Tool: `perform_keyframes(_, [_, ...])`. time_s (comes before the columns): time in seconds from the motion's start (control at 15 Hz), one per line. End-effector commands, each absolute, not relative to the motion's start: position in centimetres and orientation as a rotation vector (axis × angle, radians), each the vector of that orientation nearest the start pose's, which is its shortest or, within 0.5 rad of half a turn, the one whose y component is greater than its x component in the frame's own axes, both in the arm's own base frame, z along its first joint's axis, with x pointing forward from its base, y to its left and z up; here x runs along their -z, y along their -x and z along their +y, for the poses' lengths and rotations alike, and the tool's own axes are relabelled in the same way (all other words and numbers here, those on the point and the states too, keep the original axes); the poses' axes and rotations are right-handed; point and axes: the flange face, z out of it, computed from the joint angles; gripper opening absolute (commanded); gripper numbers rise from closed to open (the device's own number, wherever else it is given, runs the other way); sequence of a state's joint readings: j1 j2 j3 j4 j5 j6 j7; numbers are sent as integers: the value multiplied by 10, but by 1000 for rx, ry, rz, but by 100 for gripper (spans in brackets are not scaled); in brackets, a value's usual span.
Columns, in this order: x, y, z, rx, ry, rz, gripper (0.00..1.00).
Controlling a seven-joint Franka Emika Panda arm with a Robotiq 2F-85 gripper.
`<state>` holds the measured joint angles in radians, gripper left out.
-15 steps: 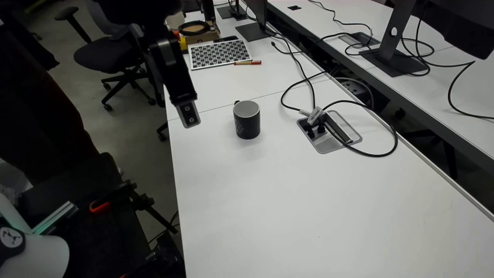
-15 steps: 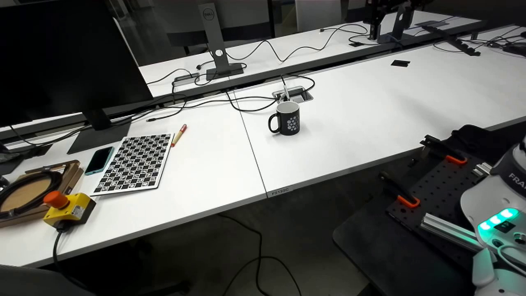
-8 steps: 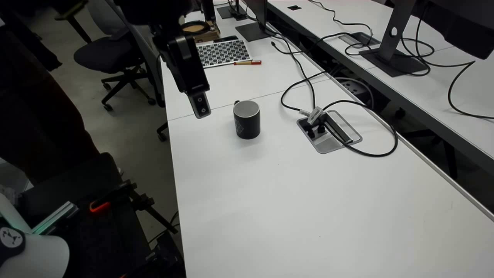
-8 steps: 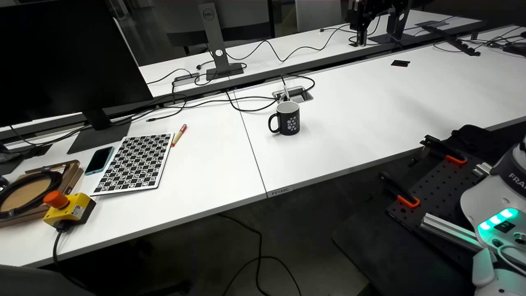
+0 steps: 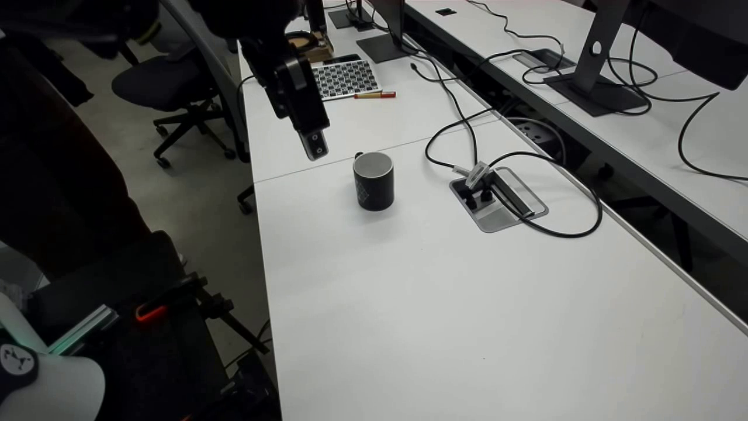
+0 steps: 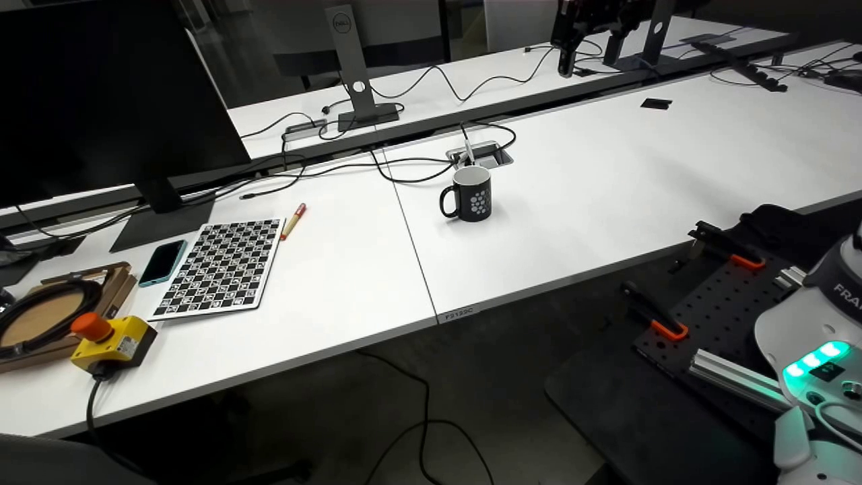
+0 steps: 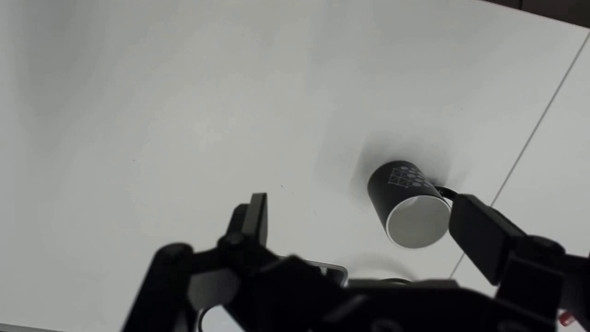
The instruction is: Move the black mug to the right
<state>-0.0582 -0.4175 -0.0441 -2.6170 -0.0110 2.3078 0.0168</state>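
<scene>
The black mug (image 5: pixel 374 190) stands upright on the white table (image 5: pixel 467 304), with a white inside and a pale printed pattern. It also shows, handle to the left, in an exterior view (image 6: pixel 475 195). In the wrist view the mug (image 7: pixel 389 191) lies between the lines of the two fingers, close to the right finger (image 7: pixel 484 240), which overlaps its handle's end. My gripper (image 7: pixel 359 203) is open and empty. In both exterior views the gripper (image 6: pixel 590 60) is in the air above table height, apart from the mug.
A socket box (image 5: pixel 502 202) with looped black cables sits in the table beside the mug. A checkered board (image 6: pixel 222 269), a pen (image 6: pixel 293 222), a phone (image 6: pixel 163 263), a yellow stop button (image 6: pixel 118 343) and a monitor (image 6: pixel 114 101) stand further along the table.
My open gripper has moved through the air toward the mug's side of the table, going up and right in an exterior view and leftward in an exterior view. The mug has not moved.
</scene>
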Motion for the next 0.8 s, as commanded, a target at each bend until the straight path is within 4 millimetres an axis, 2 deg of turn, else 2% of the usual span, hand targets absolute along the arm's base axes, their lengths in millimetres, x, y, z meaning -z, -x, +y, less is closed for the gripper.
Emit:
perform_keyframes(0.0, [-390, -420, -19, 258, 3112, 38, 100])
perform_keyframes(0.4, [-373, -442, 26, 336, 3178, -120, 100])
perform_keyframes(0.73, [-358, -475, 52, 407, 3245, -263, 100])
